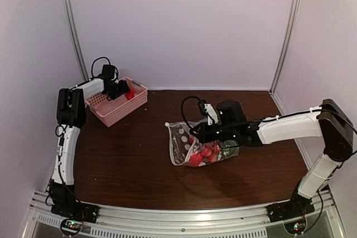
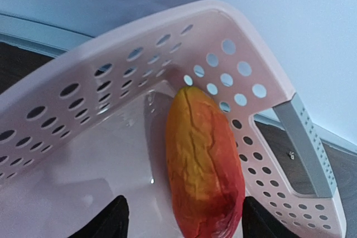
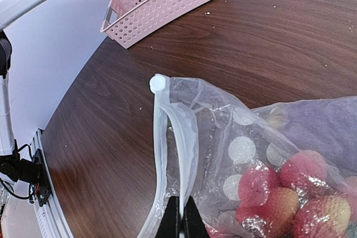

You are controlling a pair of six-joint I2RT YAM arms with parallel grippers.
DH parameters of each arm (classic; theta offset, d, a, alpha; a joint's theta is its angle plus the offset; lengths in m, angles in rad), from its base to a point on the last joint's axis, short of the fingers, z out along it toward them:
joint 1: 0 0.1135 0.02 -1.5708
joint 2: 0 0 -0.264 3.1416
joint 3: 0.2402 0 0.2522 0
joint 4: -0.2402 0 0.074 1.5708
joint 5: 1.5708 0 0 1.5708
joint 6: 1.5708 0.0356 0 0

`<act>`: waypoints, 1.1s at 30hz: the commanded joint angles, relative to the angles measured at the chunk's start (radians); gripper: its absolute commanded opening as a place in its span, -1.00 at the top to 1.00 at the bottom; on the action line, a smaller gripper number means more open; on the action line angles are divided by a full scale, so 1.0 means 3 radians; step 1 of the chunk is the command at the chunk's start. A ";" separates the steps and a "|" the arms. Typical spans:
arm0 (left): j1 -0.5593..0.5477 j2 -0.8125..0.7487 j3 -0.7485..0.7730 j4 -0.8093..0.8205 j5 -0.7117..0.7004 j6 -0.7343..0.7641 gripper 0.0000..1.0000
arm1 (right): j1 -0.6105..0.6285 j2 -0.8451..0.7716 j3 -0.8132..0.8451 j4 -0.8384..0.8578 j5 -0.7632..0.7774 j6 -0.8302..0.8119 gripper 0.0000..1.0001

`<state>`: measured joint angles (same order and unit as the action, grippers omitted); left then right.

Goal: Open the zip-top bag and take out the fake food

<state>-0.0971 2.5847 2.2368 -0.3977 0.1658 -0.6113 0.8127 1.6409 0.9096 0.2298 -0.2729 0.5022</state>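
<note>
Zip-top bag (image 3: 240,149), crinkly, dotted, clenched in right pincer (image 3: 179,224), left pincer (image 2: 188,221) released astride glossy red-orange piece (image 2: 201,154)

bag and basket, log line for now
left hand open astride red-orange piece in basket | right hand shut on zip-top bag | round fruit inside bag

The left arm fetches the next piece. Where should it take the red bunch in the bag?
Probably by the balls nearest the mouth, reaching in from the bag's open left side. The red bunch lies inside with plastic over its top.
</note>
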 commanded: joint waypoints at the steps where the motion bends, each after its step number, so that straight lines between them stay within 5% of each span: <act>1: 0.0012 -0.0351 0.0091 -0.0186 -0.0102 0.0141 -0.43 | -0.0014 -0.0034 -0.0070 0.0103 0.0006 -0.0006 1.00; 10: 0.0012 -0.1010 -0.0382 -0.0059 0.0164 0.0321 -0.40 | -0.0007 -0.0045 -0.0117 0.0181 0.0002 -0.0010 1.00; 20: -0.0103 -0.2354 -0.2235 0.0856 0.0725 0.0470 -0.43 | -0.0006 -0.0034 -0.0102 0.0278 -0.0048 0.0049 1.00; 33: -0.0992 -0.3542 -0.4145 0.1745 0.0841 0.0505 -0.42 | -0.0005 -0.0045 -0.0054 0.0219 -0.0059 0.0003 1.00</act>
<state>-0.3477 1.5925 1.1069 -0.0162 0.3889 -0.4580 0.8127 1.6409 0.8894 0.2878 -0.2871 0.5037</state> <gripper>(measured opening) 0.713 0.010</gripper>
